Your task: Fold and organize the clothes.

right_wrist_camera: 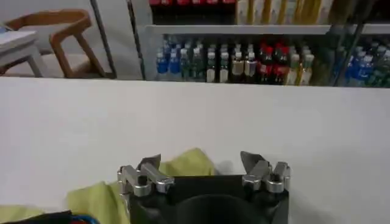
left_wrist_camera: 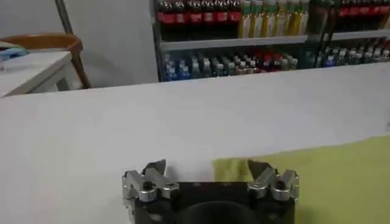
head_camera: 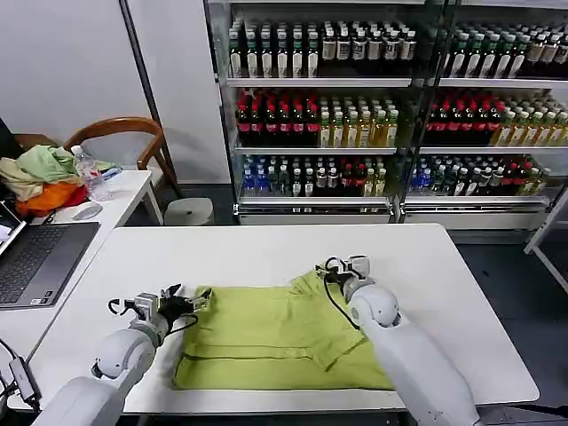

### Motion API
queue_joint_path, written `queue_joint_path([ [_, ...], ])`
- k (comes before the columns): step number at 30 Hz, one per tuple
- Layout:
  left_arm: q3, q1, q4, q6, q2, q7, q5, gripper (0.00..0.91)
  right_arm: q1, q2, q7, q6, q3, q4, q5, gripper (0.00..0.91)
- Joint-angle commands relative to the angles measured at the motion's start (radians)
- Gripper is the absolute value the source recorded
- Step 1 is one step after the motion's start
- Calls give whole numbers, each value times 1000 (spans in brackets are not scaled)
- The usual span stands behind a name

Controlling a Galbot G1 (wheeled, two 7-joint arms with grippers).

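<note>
A lime-green T-shirt [head_camera: 275, 342] lies partly folded on the white tabletop [head_camera: 266, 253], near its front edge. The left gripper [head_camera: 197, 300] sits at the shirt's left corner, fingers [left_wrist_camera: 259, 169] spread and grasping nothing — the right gripper [head_camera: 335, 267] hovers at the raised far-right edge, its fingers [right_wrist_camera: 251, 161] likewise released.

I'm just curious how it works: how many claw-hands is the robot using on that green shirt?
2. The left gripper is open at the T-shirt's far left corner; the right gripper is open at its far right corner.
</note>
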Motion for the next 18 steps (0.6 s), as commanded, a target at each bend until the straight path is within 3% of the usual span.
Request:
queue_joint_path([
  [1, 17, -21, 38, -4, 2, 7, 5, 40, 27, 25, -23, 0, -11, -60, -1, 0],
  [18, 21, 21, -14, -11, -6, 18, 4, 40, 6, 36, -13, 0, -6, -43, 6, 0],
])
